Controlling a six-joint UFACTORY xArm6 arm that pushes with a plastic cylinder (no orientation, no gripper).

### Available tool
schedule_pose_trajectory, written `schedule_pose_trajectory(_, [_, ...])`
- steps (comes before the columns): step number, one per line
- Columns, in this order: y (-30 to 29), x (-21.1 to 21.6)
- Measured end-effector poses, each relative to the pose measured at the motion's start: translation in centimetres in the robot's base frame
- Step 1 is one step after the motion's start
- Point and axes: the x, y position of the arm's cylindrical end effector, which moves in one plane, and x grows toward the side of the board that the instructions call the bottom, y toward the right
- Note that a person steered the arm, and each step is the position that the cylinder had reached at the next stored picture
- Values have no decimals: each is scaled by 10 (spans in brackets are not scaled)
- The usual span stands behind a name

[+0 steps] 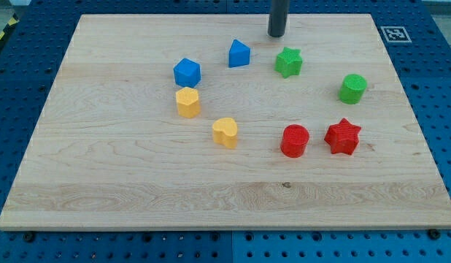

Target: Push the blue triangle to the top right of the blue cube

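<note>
Board: blue triangle (239, 53) below-left of my tip (276, 34)

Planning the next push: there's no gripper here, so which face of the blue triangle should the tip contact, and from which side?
Probably none for now: the blue triangle already sits to the top right of the blue cube. My tip is to the triangle's upper right, apart from it. If a nudge is needed, press its lower-left face from the view's lower left, coming in past the cube without bumping it.
</note>
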Motion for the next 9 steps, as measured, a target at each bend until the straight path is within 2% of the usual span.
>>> schedule_pose_trajectory(2, [-8,29])
schedule_pose_trajectory(3, [-33,58])
schedule_pose_trajectory(9, [-95,57])
